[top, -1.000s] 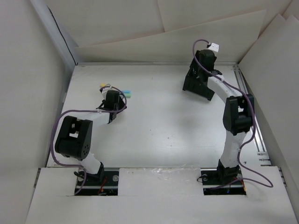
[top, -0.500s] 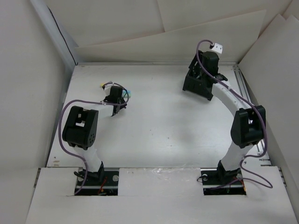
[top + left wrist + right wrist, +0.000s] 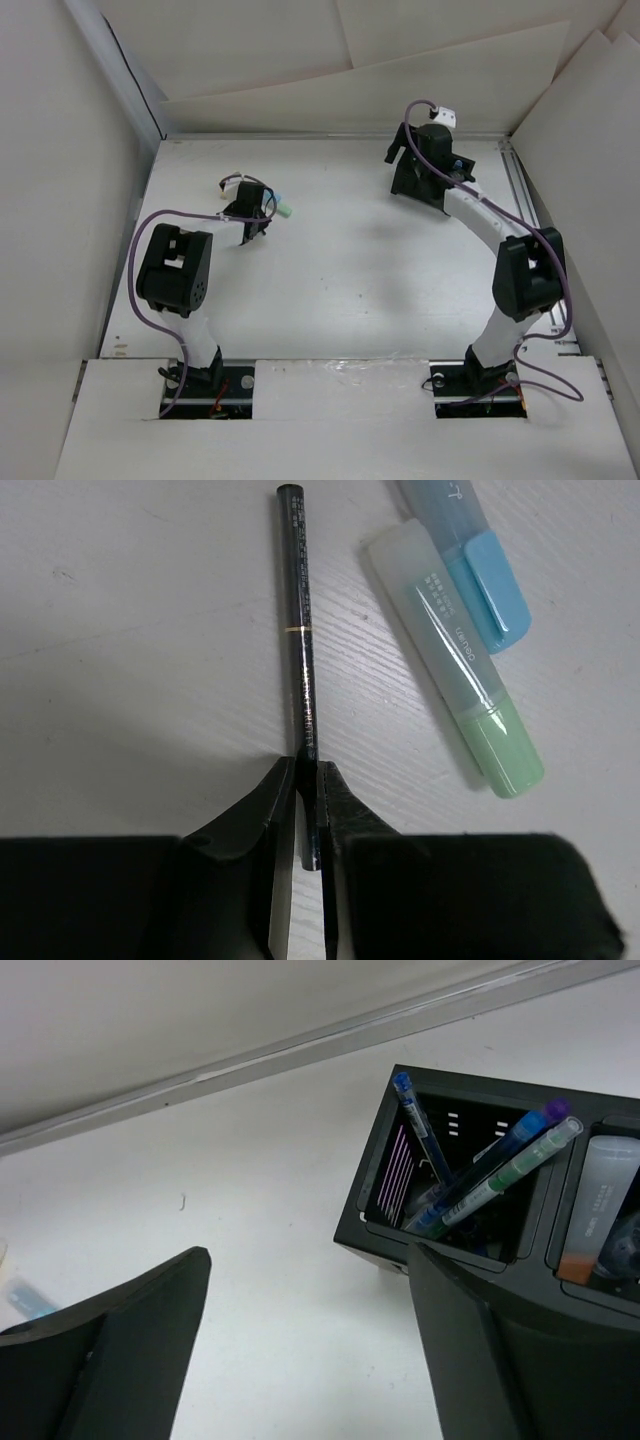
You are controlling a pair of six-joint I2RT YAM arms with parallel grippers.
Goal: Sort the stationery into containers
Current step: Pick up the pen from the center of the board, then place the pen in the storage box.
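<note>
left gripper point(image 3: 305, 780): I see the jaws pinched tight on the near end of a dark pen point(image 3: 298, 630).
pen: it lies on the table point(image 3: 120, 630) and runs straight out ahead of the fingertips.
highlighters: two lie side by side, ahead and to the right of this gripper, a green-tipped one point(image 3: 458, 670) nearer and a blue-capped one point(image 3: 470, 560) beyond it.
right gripper point(image 3: 308, 1258): jaws spread wide, nothing between them.
box point(image 3: 372, 1222): just ahead and right of this gripper, close to its right finger.
box contents: I count at least four pens point(image 3: 505, 1150) leaning in the nearer compartment and an orange-tipped highlighter point(image 3: 590, 1220) in the one to the right.
</note>
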